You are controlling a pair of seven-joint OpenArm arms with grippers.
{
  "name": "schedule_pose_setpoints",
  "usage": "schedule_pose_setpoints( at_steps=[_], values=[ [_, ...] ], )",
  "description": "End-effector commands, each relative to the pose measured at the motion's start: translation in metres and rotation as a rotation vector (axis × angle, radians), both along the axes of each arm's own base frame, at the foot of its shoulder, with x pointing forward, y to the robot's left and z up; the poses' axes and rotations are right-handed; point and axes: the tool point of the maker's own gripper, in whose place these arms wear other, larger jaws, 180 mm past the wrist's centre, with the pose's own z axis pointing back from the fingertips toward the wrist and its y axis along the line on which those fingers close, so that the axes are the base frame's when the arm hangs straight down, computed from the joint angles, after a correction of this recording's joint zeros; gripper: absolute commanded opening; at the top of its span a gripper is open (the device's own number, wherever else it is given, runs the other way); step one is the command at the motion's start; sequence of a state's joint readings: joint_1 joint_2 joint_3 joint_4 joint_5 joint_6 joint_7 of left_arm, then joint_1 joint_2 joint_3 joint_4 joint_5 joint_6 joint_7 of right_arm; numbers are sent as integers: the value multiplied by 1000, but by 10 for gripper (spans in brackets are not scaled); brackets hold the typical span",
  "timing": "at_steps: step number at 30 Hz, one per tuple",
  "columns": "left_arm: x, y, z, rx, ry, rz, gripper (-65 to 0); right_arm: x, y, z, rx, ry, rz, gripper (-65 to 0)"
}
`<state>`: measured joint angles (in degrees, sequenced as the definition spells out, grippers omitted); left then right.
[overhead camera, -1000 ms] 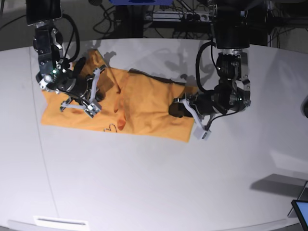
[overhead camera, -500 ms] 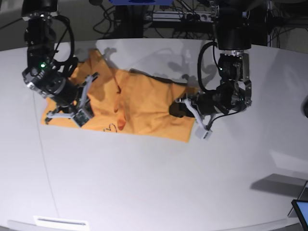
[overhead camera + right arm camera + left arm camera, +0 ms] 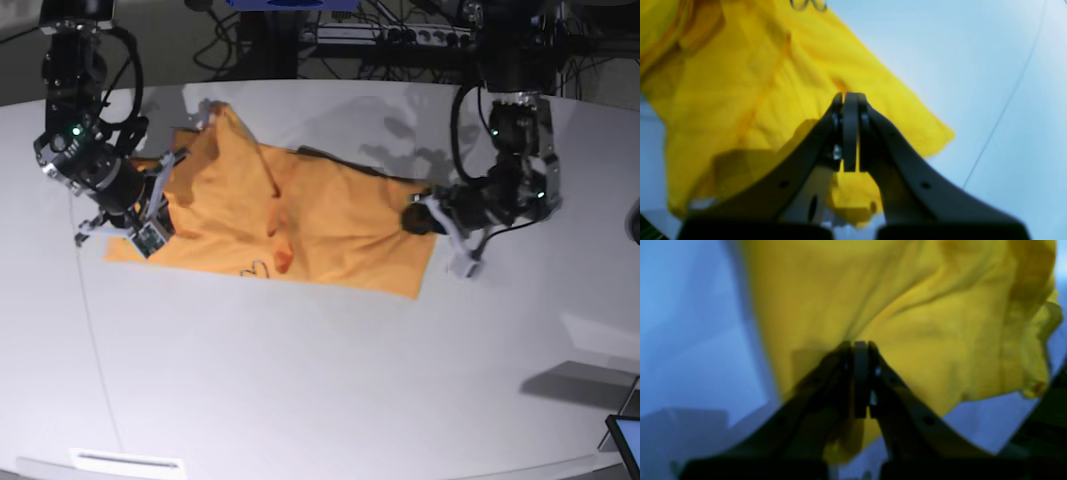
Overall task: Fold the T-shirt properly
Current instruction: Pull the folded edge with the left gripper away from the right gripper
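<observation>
1. The left gripper (image 3: 860,380) was clamped on one end of the T-shirt (image 3: 300,220); the right gripper (image 3: 850,133) was shut but empty, raised above the opposite end.
2. The T-shirt lay on the table (image 3: 320,380), long axis running side to side between the grippers.

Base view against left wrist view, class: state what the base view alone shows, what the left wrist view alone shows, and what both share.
Only the base view shows the whole white table, both arms, the right gripper, the small dark heart-like mark and the cables behind.

Only the left wrist view shows, close up, the left gripper with jaws pressed together against the cloth.

Both show the orange-yellow cloth T-shirt, rumpled on the table.
</observation>
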<state>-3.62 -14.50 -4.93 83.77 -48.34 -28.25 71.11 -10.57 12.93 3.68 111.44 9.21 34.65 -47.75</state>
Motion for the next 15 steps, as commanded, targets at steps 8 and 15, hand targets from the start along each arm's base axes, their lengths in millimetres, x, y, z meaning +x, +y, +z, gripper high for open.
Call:
schedule_pose_setpoints(
  at_steps=[8, 15],
  values=[
    [-3, 70, 20, 104, -41, 118, -628, 7, -1, 11, 7, -38, 4, -647],
    [-1, 100, 44, 166, -102, 149, -625, 3, -5, 4, -18, 0, -7, -647]
  ],
)
